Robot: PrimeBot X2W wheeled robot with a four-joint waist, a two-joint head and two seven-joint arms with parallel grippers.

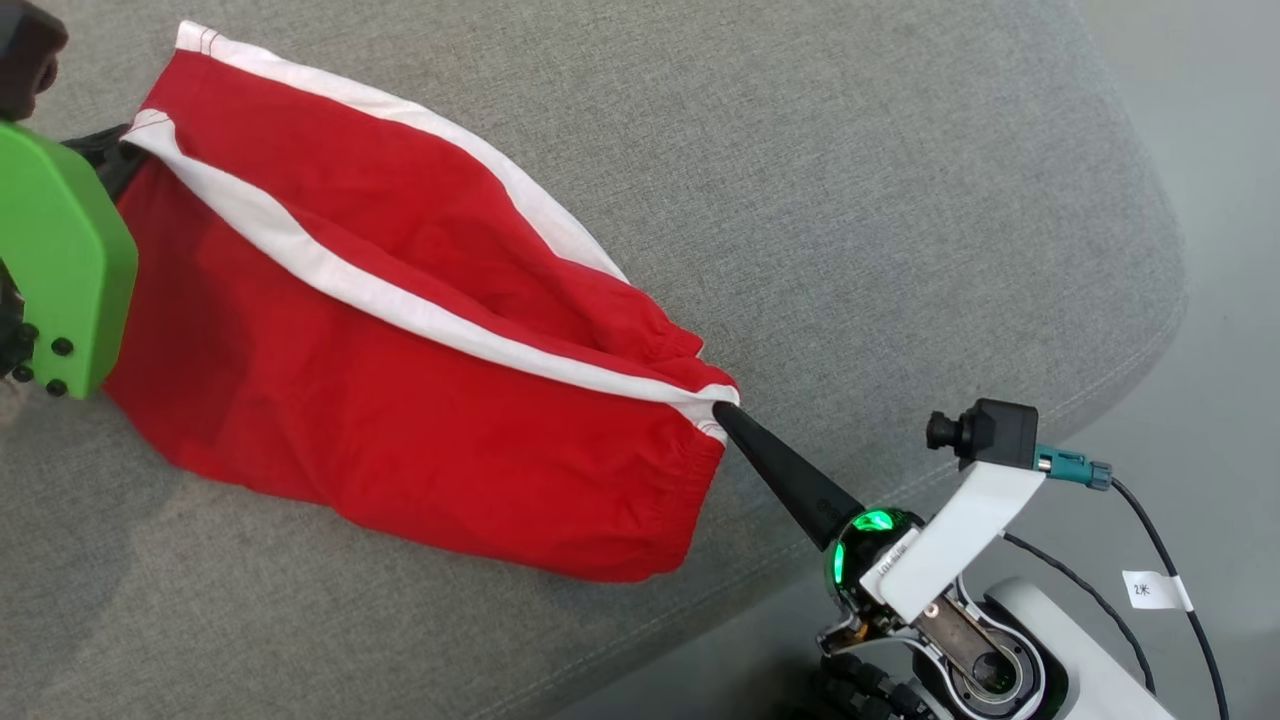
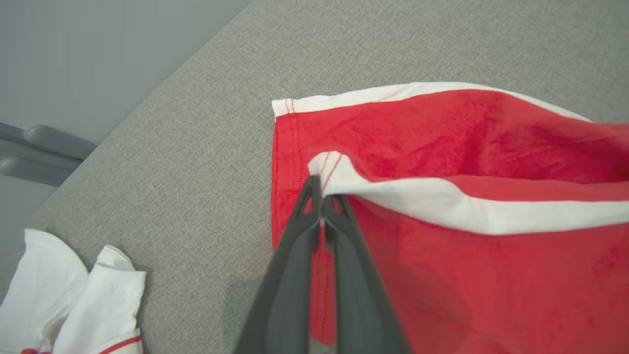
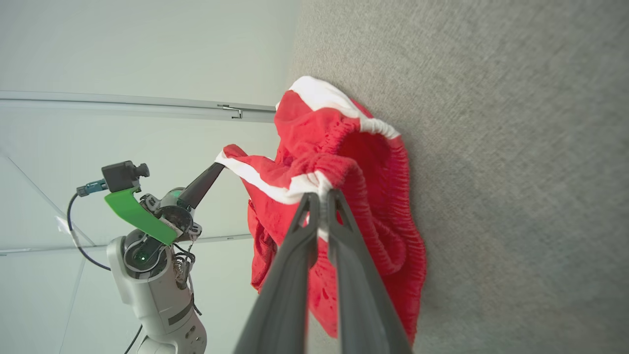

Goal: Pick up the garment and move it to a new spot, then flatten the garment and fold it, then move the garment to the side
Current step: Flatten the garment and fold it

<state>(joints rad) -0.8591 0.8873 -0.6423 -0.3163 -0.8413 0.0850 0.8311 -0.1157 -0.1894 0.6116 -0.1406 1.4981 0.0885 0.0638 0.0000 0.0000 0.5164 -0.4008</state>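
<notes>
The garment point(image 1: 400, 400) is a pair of red shorts with white side stripes, stretched between my two grippers over the grey cushion point(image 1: 850, 200). My left gripper point(image 2: 322, 189) is shut on the white-striped hem corner; in the head view it point(image 1: 118, 145) sits at the upper left, mostly behind its green bracket. My right gripper point(image 1: 725, 410) is shut on the elastic waistband corner, seen close up in its wrist view point(image 3: 322, 196). The lower part of the garment point(image 3: 373, 162) hangs and bunches against the cushion. The left gripper point(image 3: 216, 167) also appears there, pinching the far corner.
White clothing with red trim point(image 2: 73, 295) lies on the cushion to the left of the shorts' hem. The cushion's rounded edge point(image 1: 1150, 330) drops to smooth grey floor on the right. Grey bars point(image 2: 44, 152) stand beyond the cushion's far edge.
</notes>
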